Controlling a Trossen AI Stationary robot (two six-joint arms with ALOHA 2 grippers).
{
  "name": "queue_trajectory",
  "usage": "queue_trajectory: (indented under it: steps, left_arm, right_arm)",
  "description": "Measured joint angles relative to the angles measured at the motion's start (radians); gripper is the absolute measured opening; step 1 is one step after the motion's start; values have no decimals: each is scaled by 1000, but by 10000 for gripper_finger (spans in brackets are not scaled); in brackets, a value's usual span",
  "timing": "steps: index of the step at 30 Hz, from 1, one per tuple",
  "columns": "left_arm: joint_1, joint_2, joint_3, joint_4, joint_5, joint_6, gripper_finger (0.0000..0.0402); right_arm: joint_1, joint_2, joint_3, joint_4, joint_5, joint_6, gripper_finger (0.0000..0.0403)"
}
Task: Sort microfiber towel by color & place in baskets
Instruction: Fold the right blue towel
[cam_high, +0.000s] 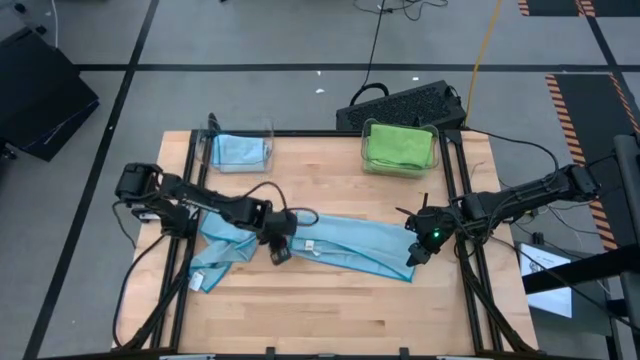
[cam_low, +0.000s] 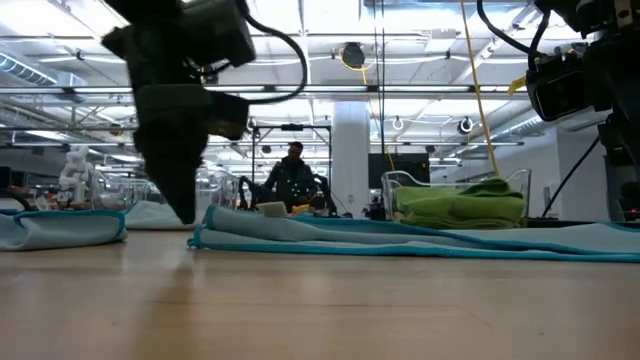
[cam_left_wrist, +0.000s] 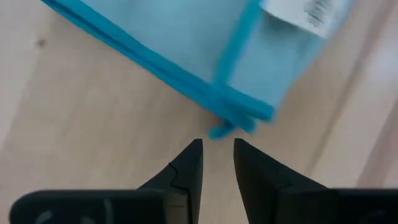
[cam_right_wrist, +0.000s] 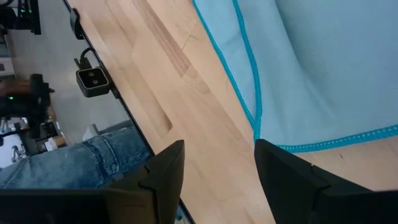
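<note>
**Long blue towel stretched across the desk, both grippers at its edges**

A long light-blue microfiber towel (cam_high: 340, 245) is seen spread flat over the middle of the wooden desk (cam_high: 330, 310), and everything else is placed off that towel here.

The left gripper (cam_high: 280, 252) is lowered right at the towel's left end, next to a white care tag (cam_high: 311, 246). In the left wrist view its jaws are held only a little apart, with a narrow slit between them. Nothing is gripped; the towel's hemmed corner (cam_left_wrist: 239, 121) is found just ahead of the tips, not between them.

The right gripper (cam_high: 416, 252) is positioned at the towel's right end, close to the near corner. Its jaws are kept moderately open and empty, with bare wood seen between them and the towel's stitched edge (cam_right_wrist: 249, 93) lying just beyond.

A second blue towel (cam_high: 215, 258) is bunched up just left of the long towel, touching or overlapping its end, partly hidden under the left arm.

Two clear baskets are set along the far desk edge, behind the long towel. The left basket (cam_high: 262, 134) is loaded with a folded blue towel (cam_high: 238, 150), and the right basket (cam_high: 398, 166) is filled with a green towel (cam_high: 397, 143).

A black case or bag is spotted behind the green one's basket, off the desk. A person in jeans (cam_right_wrist: 81, 162) is caught in the right wrist view beyond the desk's edge.
</note>
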Motion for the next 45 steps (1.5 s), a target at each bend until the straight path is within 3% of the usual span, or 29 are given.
queue_trajectory:
  steps: [8, 17, 20, 25, 28, 32, 35, 38, 45]
  left_arm:
    - [-99, -2, -92, 209, -191, 119, 90]
    - [-70, 5, -186, 335, -192, 163, 90]
    - [-60, 6, -190, 396, -102, 185, 90]
    - [-56, -5, -189, 401, 209, 148, 90]
    - [-23, -65, -179, 324, 252, 119, 90]
    - [21, -176, -179, 262, 197, 112, 90]
    - [39, -231, -178, 261, 27, 113, 90]
    - [44, -219, -177, 311, -79, 127, 90]
    - [29, -104, -176, 395, -67, 108, 90]
  right_arm:
    - [0, 0, 0, 0, -1, -26, 189]
    - [-1, 0, 0, 4, -31, -9, 189]
    - [-1, 0, 0, 8, -31, -7, 189]
    - [-1, 0, 0, 8, -30, 1, 189]
    - [-1, 0, 0, 16, -29, 0, 189]
    - [-1, 0, 0, 10, -29, -15, 189]
    - [-1, 0, 0, 11, -23, -27, 189]
    - [-9, 2, 0, 15, 21, -35, 189]
    - [-57, 25, 0, 59, 78, -44, 166]
